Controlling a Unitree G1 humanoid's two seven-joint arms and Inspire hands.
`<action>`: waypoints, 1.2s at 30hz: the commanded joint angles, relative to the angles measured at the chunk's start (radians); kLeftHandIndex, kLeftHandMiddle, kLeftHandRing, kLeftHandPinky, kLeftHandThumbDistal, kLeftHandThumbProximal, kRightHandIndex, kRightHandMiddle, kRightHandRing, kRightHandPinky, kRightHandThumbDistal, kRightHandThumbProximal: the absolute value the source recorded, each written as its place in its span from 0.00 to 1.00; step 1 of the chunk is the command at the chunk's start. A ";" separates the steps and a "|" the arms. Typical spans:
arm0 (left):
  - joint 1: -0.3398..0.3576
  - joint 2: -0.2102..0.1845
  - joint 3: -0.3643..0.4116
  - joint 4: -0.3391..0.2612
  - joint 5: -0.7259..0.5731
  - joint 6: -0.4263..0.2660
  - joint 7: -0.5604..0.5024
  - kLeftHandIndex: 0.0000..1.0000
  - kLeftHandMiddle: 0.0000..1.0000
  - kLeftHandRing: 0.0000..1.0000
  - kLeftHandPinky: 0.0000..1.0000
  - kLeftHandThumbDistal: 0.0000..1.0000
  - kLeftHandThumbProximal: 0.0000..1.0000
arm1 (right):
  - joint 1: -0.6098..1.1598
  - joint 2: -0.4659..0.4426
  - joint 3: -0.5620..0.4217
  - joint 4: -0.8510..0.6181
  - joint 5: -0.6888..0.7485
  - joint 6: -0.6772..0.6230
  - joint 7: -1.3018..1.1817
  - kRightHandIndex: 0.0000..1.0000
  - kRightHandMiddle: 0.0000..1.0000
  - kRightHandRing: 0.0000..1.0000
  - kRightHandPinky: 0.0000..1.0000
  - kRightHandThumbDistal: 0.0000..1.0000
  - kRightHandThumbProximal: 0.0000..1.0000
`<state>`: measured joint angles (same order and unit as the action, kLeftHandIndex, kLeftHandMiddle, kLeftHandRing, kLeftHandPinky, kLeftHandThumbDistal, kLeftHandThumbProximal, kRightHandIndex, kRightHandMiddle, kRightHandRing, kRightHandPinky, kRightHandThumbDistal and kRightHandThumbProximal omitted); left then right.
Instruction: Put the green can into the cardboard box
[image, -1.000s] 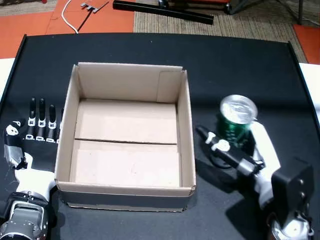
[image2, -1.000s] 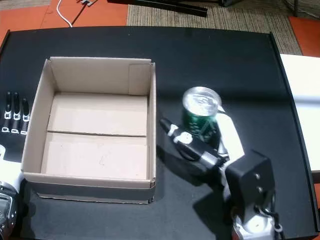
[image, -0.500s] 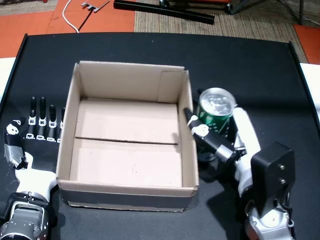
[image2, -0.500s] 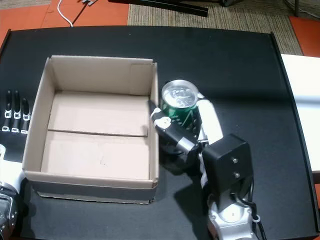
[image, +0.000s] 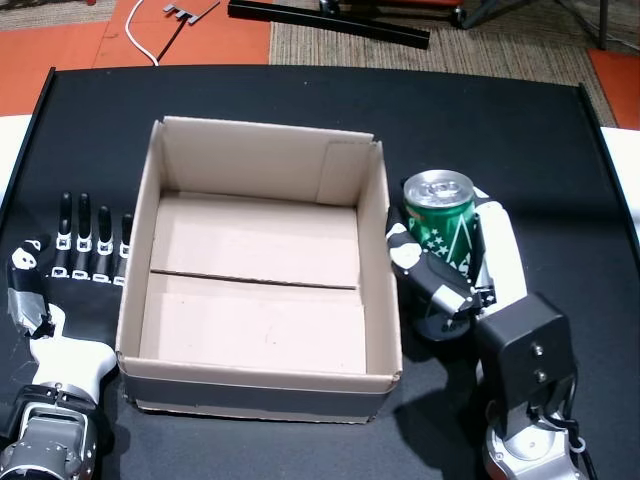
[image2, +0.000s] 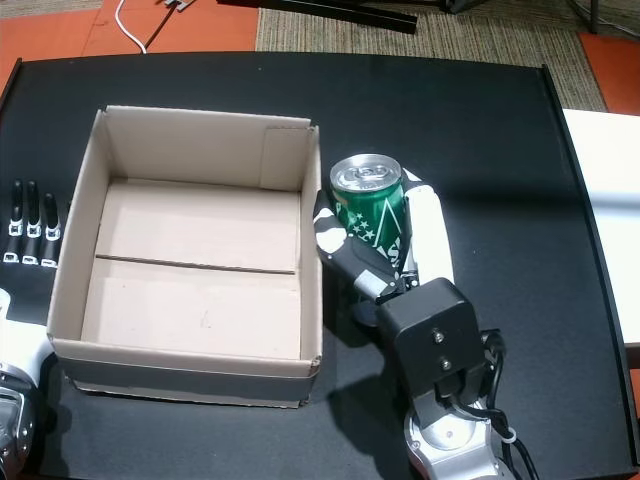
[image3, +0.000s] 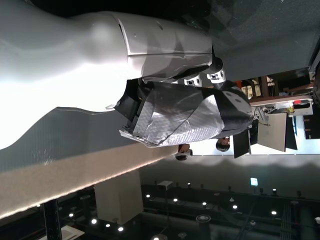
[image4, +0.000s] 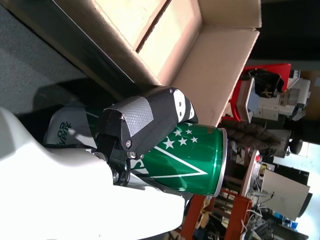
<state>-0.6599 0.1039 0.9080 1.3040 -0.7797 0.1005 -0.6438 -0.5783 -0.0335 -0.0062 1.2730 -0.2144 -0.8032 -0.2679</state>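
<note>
Both head views: right hand (image: 455, 275) with fingers (image2: 345, 255) wrapped around the upright green can (image2: 371, 210), just right of the cardboard box (image: 262, 385). Left hand (image: 70, 260) just above the desk (image2: 480, 130), fingers spread, left of box. Right wrist view: can (image4: 185, 160) gripped beside the box wall.

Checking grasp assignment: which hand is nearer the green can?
Right. The right hand is wrapped around the green can beside the cardboard box; the left hand hovers on the box's far side.
</note>
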 joint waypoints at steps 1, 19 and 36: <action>0.043 -0.015 0.004 0.031 -0.003 0.015 0.036 0.47 0.47 0.57 0.72 0.02 0.82 | 0.030 -0.010 0.003 0.020 -0.004 0.008 0.005 0.00 0.05 0.40 0.61 0.00 0.00; 0.034 -0.029 -0.005 0.034 0.010 -0.002 0.052 0.49 0.46 0.58 0.74 0.04 0.80 | -0.057 0.055 -0.145 -0.050 0.212 -0.169 0.246 0.00 0.00 0.38 0.61 0.00 0.20; 0.007 -0.049 -0.009 0.037 0.015 -0.023 0.083 0.45 0.45 0.58 0.74 0.00 0.81 | -0.305 0.005 -0.163 -0.093 0.201 -0.270 0.218 0.00 0.00 0.30 0.47 0.00 0.00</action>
<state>-0.6972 0.0847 0.9037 1.3065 -0.7766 0.0778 -0.5995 -0.8328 -0.0135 -0.1731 1.2035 -0.0037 -1.0329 -0.0496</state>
